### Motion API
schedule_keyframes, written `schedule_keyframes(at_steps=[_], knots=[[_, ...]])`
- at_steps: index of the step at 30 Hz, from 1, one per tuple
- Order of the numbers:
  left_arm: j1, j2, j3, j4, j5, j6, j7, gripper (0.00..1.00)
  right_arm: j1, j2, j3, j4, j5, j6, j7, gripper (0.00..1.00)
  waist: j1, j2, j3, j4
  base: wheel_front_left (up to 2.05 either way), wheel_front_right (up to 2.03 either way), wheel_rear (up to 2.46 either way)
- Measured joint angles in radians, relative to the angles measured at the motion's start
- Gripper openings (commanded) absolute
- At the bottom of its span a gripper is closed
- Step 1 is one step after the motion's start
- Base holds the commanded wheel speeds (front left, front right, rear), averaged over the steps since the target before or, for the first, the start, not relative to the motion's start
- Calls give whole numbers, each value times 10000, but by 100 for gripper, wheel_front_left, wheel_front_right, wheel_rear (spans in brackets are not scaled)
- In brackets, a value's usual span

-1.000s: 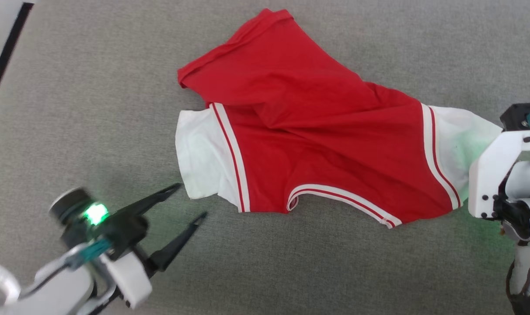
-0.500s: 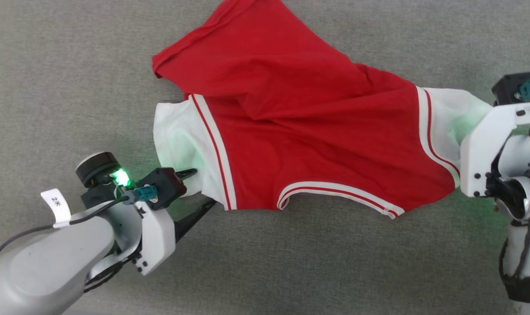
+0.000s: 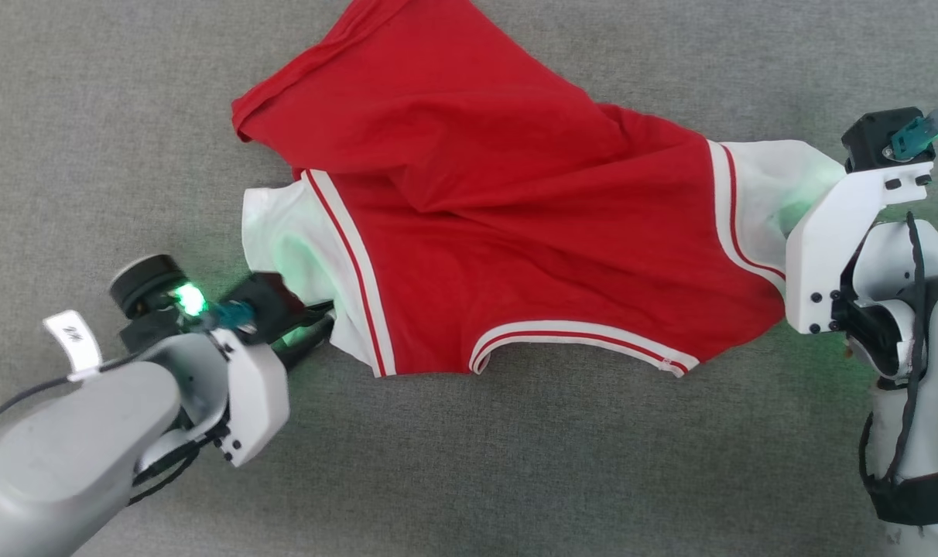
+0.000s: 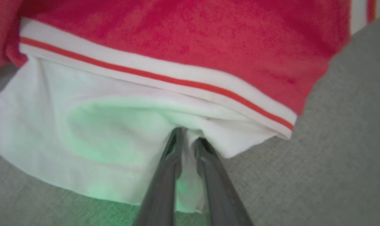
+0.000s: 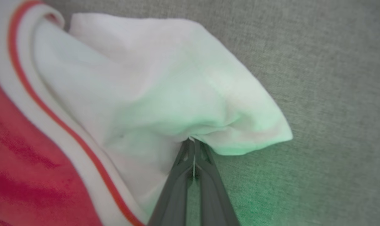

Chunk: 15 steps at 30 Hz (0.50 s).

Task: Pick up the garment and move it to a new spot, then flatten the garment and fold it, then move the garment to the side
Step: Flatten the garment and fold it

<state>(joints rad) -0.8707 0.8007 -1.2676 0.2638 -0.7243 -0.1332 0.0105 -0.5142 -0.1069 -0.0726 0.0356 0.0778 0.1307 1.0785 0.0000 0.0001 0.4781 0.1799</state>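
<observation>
A second ago your left gripper (image 4: 188, 138) stood wide open, just short of the white left sleeve (image 3: 279, 240). Now its two dark fingers have closed on that sleeve's near hem, with a fold of white cloth pinched in the narrow gap between them. The right gripper (image 5: 192, 142) is fully shut on the edge of the right sleeve (image 3: 759, 186), as it was. So you hold the garment (image 3: 515, 232) by both sleeves (the grip I'd judge you need to lift and carry it). It lies on the grey surface (image 3: 515, 480), stretched left to right between your arms, its hem toward the far side. The cloth is a soft, limp knit. The red body is creased in diagonal folds, and the white sleeves are drawn to a peak at each pinch. Striped trim (image 3: 585, 338) curves along the near neckline. The surface beneath is a flat, tight weave.
</observation>
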Motion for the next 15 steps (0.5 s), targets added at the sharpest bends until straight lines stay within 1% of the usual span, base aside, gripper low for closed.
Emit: schedule_keyframes(at_steps=[2,4,7,10,13,15], knots=[[-32,27,-29,171,-504,8,-311,0,-28,31,8,15,63,0,-268,0,0,0,-67,-47,0,0,0],[-21,84,-100,228,-1271,8,-719,0,-32,82,-44,-12,196,0,-575,0,0,0,-165,-93,0,0,0],[-28,196,-136,176,-2320,12,-1446,0,-8,184,-366,-180,414,2,-1057,0,0,-1,-356,-154,0,0,0],[-41,499,-136,-171,-3340,12,-2104,0,23,268,-677,-635,656,2,-1509,0,0,-1,-582,-229,0,0,0],[-53,828,-138,-704,-3967,12,-2389,0,125,328,-930,-1118,930,2,-1639,0,0,-1,-782,-330,0,0,0],[-59,1011,-134,-991,-4086,12,-2449,0,240,357,-1049,-1421,1041,2,-1634,0,0,-1,-918,-378,0,0,0]])
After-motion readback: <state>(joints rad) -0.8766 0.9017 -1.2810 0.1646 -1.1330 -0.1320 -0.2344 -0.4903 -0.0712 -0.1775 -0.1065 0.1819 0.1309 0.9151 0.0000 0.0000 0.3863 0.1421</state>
